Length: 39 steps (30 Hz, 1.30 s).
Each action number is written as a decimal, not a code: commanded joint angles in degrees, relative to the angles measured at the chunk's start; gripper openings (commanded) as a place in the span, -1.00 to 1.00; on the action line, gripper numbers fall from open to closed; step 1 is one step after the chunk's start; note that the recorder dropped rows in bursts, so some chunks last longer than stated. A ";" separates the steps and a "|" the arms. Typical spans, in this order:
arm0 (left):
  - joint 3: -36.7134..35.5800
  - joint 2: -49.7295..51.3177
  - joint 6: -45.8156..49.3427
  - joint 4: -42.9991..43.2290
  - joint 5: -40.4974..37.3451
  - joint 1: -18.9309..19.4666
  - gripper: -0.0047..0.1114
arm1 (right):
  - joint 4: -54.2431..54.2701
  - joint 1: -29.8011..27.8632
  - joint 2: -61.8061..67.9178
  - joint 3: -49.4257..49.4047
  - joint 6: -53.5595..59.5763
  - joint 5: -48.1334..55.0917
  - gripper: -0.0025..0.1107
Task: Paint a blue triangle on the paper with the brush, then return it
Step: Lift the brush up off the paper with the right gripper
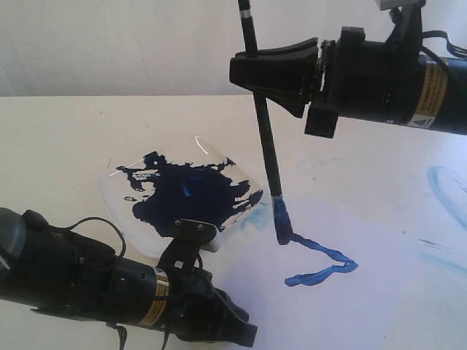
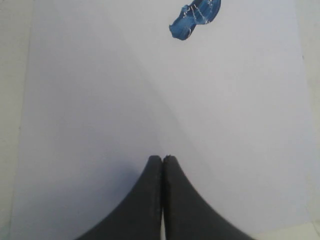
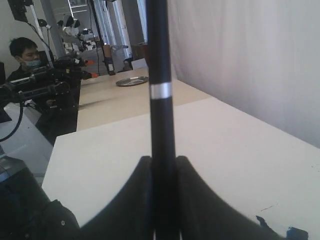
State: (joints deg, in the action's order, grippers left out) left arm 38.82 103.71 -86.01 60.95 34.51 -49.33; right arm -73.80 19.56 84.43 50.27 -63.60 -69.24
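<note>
1. Left gripper: shut tight, fingertips pressed together, nothing between them. Poised low over the paper, at its left side; not touching the sheet.
2. Right gripper: clamped around the brush, above the paper's far edge. Black handle nearly upright, tilted slightly, with the pale ring above the fingers. Blue bristle tip down on the paper, touching one end of the painted line.
3. Just beside the paper's left corner: a clear plastic dish holding a dark navy paint puddle.
4. Near the paper's middle: the blue triangle, only partly drawn as two glossy strokes meeting at a corner, with the third side missing.
5. Towards the paper's right: faint pale-blue smears.
6. Hard to make out: the paper's edges against the cream table, so unclear whether the smears sit on sheet or table. Brush top cut off in the exterior view. Left gripper just above that view's lower edge.
7. Counted: two grippers, one brush, one paper, one dish, one unfinished triangle, several smears.
</note>
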 commanded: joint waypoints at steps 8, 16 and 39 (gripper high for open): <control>-1.06 0.28 0.35 1.34 -4.17 0.00 -0.92 | -4.95 0.46 -0.83 6.17 -12.25 4.07 -0.96; -1.06 0.28 0.35 1.34 -4.28 0.00 -0.92 | -15.41 1.72 -0.95 12.65 -28.11 18.34 -0.96; -1.06 0.28 0.35 1.34 -4.28 0.00 -0.92 | -11.90 3.39 -0.95 19.08 -40.60 39.47 -0.96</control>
State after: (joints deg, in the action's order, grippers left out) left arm 38.82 103.71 -86.01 60.95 34.61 -49.33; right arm -91.47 22.84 83.90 68.88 -109.59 -26.12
